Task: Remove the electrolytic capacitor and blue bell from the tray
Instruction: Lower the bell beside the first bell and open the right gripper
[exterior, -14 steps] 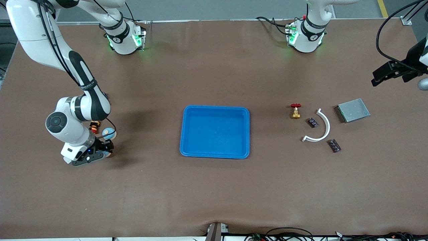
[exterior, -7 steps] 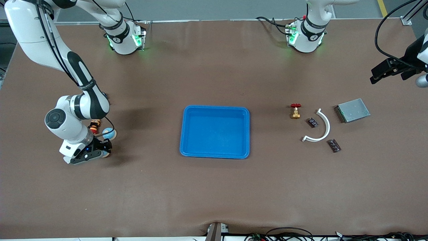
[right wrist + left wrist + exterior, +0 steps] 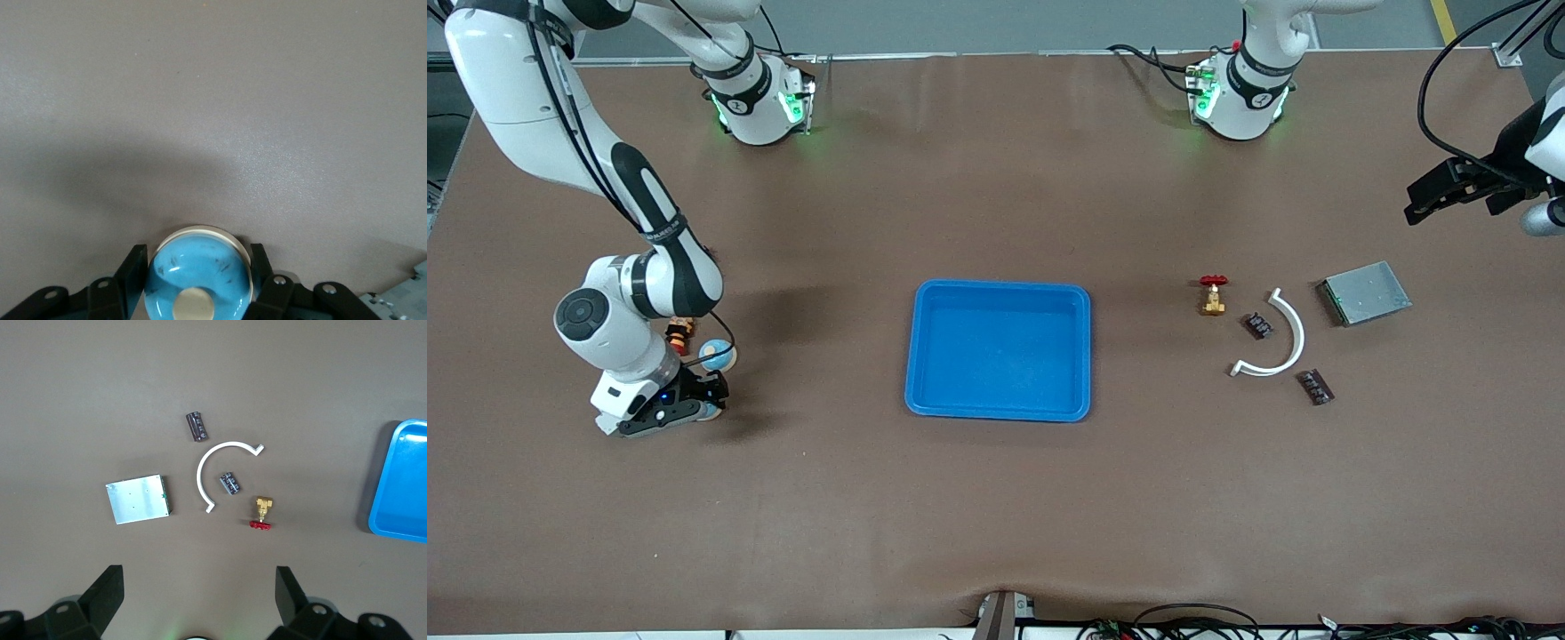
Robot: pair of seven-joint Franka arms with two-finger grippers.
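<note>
A blue bell [image 3: 203, 270] with a cream button sits between the fingers of my right gripper [image 3: 197, 257], which is shut on its sides, low at the table toward the right arm's end [image 3: 698, 404]. The bell's edge shows under the gripper [image 3: 711, 410]. Two small dark capacitors [image 3: 1260, 325] [image 3: 1315, 388] lie toward the left arm's end, also in the left wrist view [image 3: 230, 482] [image 3: 196, 427]. My left gripper [image 3: 199, 593] is open and empty, high over the table's edge at the left arm's end [image 3: 1449, 191]. The blue tray [image 3: 999, 413] lies mid-table.
A second blue-and-white round thing [image 3: 718, 356] and an orange-red part [image 3: 679, 333] lie beside the right arm. A red-handled brass valve [image 3: 1213, 295], a white curved strip [image 3: 1294, 324] and a grey metal plate [image 3: 1366, 292] lie among the capacitors.
My left gripper has stayed in about the same place in the front view. My right arm has shifted only slightly around the bell.
</note>
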